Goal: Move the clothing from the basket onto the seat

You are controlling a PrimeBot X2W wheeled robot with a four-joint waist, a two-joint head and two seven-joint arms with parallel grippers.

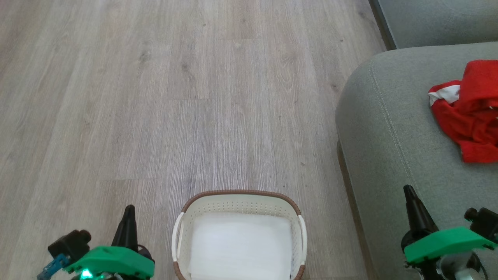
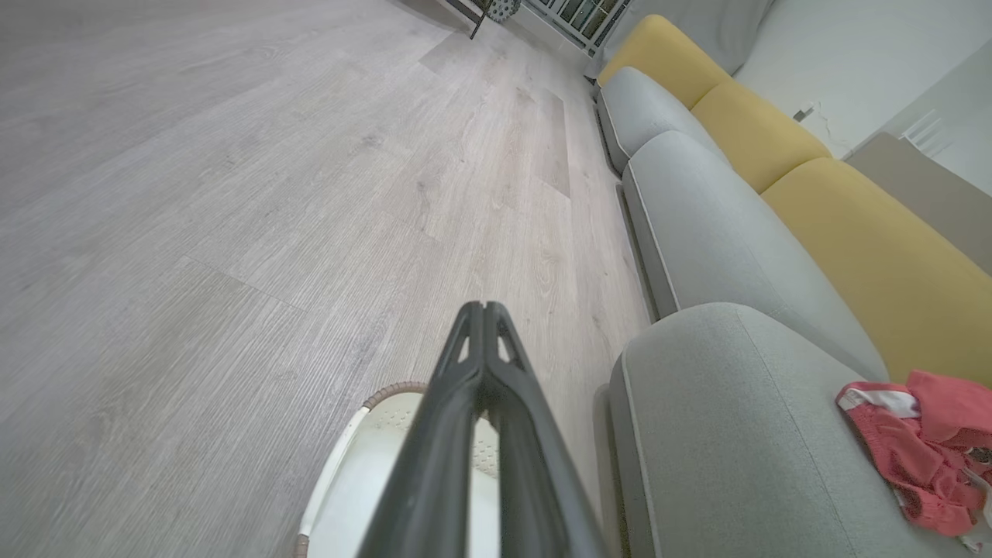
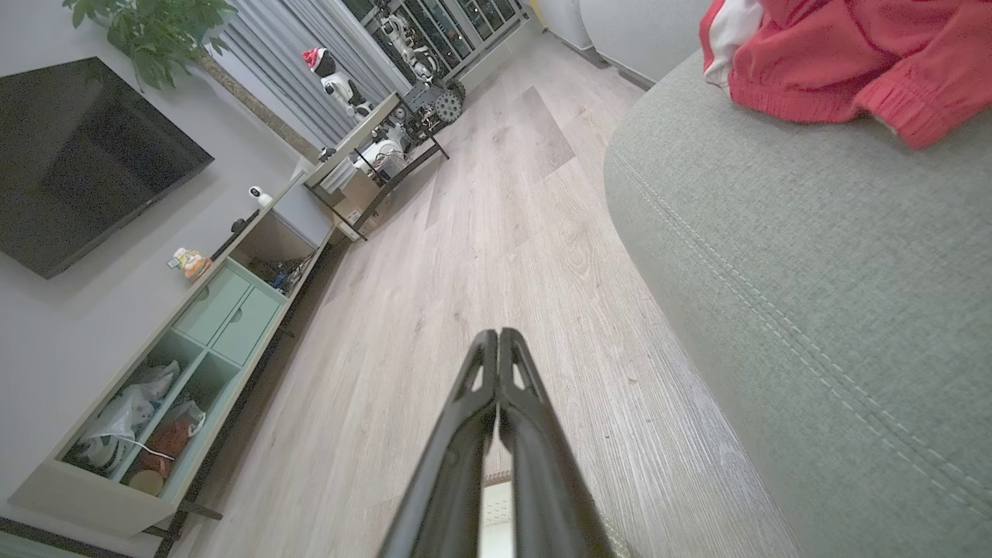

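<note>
The red clothing (image 1: 470,112) with a white stripe lies bunched on the grey-green seat (image 1: 393,128) at the right, also seen as red clothing (image 2: 922,449) and clothing (image 3: 821,54) in the wrist views. The cream basket (image 1: 239,202) with a brown rim stands on the floor at the bottom centre, showing only its white lining. My left gripper (image 1: 128,210) is shut and holds nothing, left of the basket. My right gripper (image 1: 408,191) is shut and holds nothing, above the seat's front corner. In the wrist views the left gripper (image 2: 483,308) and right gripper (image 3: 497,335) show their fingertips pressed together.
Pale wood floor (image 1: 175,97) stretches ahead and to the left. A second seat cushion (image 1: 439,19) lies beyond the first; yellow back cushions (image 2: 868,256) line the sofa. A low cabinet (image 3: 194,349), a dark TV (image 3: 77,163) and a side table (image 3: 380,147) stand along the far wall.
</note>
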